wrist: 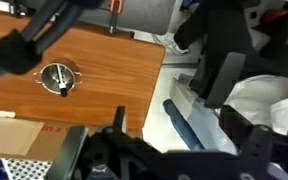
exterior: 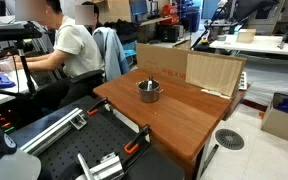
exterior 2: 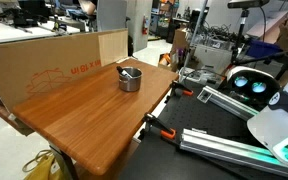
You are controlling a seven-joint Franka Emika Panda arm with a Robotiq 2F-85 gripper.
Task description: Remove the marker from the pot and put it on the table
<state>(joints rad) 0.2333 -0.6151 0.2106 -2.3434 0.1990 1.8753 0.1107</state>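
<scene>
The steel pot (exterior: 148, 91) stands near the middle of the reddish-brown table (exterior: 179, 118), towards the cardboard side. It shows in both exterior views (exterior 2: 130, 79) and in the wrist view (wrist: 56, 78). The marker (exterior 2: 130, 72) lies inside the pot, leaning across its rim; the wrist view shows it as a thin stick (wrist: 63, 83). My gripper (wrist: 176, 128) shows only in the wrist view. It is well off the table edge, far from the pot, and its two dark fingers are apart with nothing between them.
A pale cardboard sheet (exterior: 212, 70) (exterior 2: 54, 55) stands along the table's far edge. A seated person (exterior: 72, 45) works at a desk nearby. Orange-handled clamps (exterior 2: 164, 130) and metal rails (exterior: 54, 128) lie by the table's near edge. A round vent grille sits in the floor.
</scene>
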